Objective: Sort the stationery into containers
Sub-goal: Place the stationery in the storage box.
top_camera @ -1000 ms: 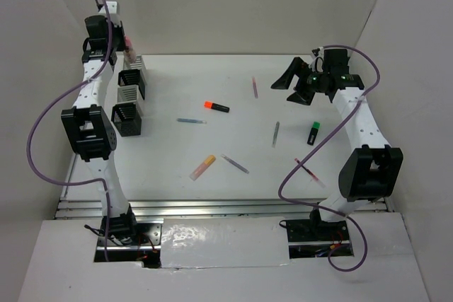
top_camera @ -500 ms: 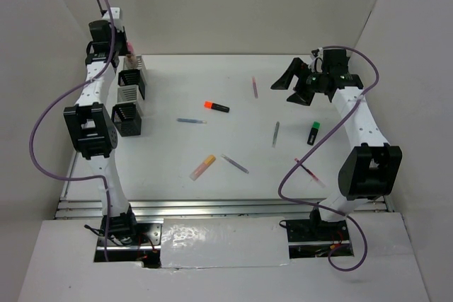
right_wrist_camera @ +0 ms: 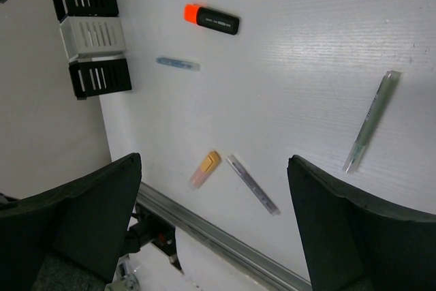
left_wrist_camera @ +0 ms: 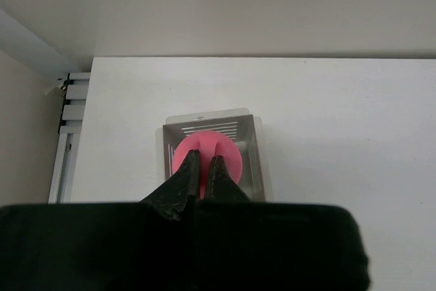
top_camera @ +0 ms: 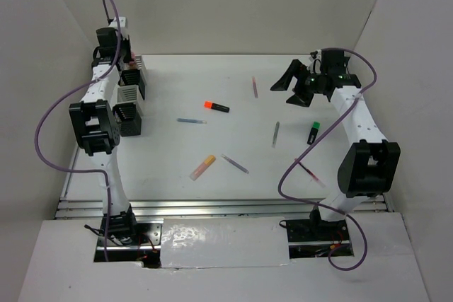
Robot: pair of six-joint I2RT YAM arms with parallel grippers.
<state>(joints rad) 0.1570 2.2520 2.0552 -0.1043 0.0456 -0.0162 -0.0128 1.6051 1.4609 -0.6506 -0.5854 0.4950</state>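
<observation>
Pink marker (left_wrist_camera: 204, 142) pinched by closed left tool (left_wrist_camera: 203, 159) over silver cup (left_wrist_camera: 208, 122); right tool (top_camera: 291, 88) spread.

- The table (top_camera: 212, 90) is white and flat; it fills the middle of the top view.
- A back wall (top_camera: 233, 5) stands behind it; it is plain and pale.
- A left wall (top_camera: 28, 68) and a right wall (top_camera: 417, 104) close in the sides; both are plain and pale too.
- A metal rail (top_camera: 212, 208) with long grooves runs along the near edge of the table; a side rail (left_wrist_camera: 63, 155) like it runs down the left edge.
- A white board (top_camera: 233, 274) lies in front of the near rail; a shiny silver strip (top_camera: 219, 235) is stuck on it.
- The light is soft and even; the shadows are faint.
</observation>
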